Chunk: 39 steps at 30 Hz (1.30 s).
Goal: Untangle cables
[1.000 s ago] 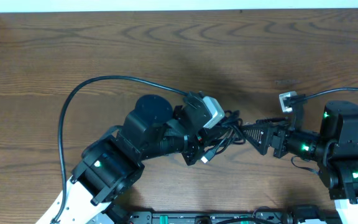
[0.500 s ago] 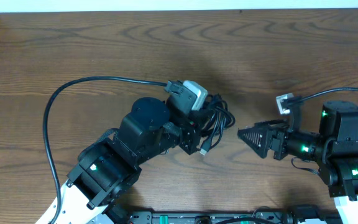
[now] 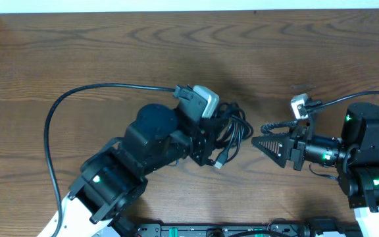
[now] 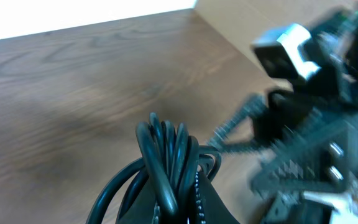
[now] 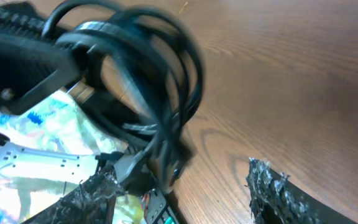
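Observation:
The cables (image 3: 232, 128) form a bundle of glossy black loops, and my left gripper (image 3: 210, 141) is shut on it near the table's middle. In the left wrist view the cables (image 4: 166, 152) stand up out of the left gripper (image 4: 179, 202), pinched between its jaws. A silver plug (image 3: 220, 163) dangles below the bundle. My right gripper (image 3: 256, 143) points left at the bundle, a short gap away. In the right wrist view the cables (image 5: 160, 74) hang ahead of the right gripper (image 5: 179, 186), which is open with bare wood between its fingers; the plug (image 5: 126, 165) is near the left finger.
The left arm's own thick black cable (image 3: 51, 122) arcs over the table's left half. White wrist cameras (image 3: 204, 100) (image 3: 300, 103) ride above each gripper. A rail with electronics (image 3: 209, 230) runs along the front edge. A pale wall strip (image 3: 176, 5) marks the far edge.
The right gripper has barely moved and its jaws have narrowed a little. The left gripper carried the cables left and away from it.

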Tool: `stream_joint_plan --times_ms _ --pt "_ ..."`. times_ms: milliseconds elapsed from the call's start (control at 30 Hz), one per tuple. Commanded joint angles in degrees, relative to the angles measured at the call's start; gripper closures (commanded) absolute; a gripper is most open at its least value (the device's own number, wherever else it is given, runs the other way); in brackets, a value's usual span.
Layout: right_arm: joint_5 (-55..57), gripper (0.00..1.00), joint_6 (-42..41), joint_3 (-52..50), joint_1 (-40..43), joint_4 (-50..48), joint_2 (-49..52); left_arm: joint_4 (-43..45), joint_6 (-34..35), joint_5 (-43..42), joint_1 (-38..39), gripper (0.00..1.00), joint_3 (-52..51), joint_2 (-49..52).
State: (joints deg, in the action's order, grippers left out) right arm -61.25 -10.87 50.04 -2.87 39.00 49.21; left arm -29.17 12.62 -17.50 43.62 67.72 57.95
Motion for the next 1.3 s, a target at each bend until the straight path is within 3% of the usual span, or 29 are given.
stream_joint_plan --times_ms 0,167,433,567,767,1067,1267 --pt "-0.8 0.37 0.7 -0.2 1.8 -0.2 -0.5 -0.1 -8.0 -7.3 0.2 0.93 0.8 -3.7" --pt "-7.2 0.41 1.3 -0.2 3.2 -3.4 -0.8 -2.0 -12.9 -9.2 0.2 0.93 0.8 -7.7" --pt "-27.5 0.45 6.7 -0.2 3.2 -15.0 -0.9 0.4 -19.2 -23.7 0.2 0.93 0.8 -9.9" --pt "-28.3 0.49 6.3 -0.2 2.8 -17.2 -1.1 2.1 -22.5 -30.8 0.2 0.93 0.8 -9.7" --pt "-28.3 0.53 6.3 -0.2 1.6 -17.9 -1.5 2.7 -24.5 -31.8 0.2 0.93 0.8 -9.6" --pt "-28.3 0.51 6.3 -0.2 -0.1 -19.1 -3.6 2.9 -32.4 -31.8 0.2 0.93 0.8 -9.3" --pt "-28.3 0.46 6.3 -0.2 -2.5 -22.7 -5.8 7.1 -32.0 -31.8 0.2 0.93 0.8 -6.7"
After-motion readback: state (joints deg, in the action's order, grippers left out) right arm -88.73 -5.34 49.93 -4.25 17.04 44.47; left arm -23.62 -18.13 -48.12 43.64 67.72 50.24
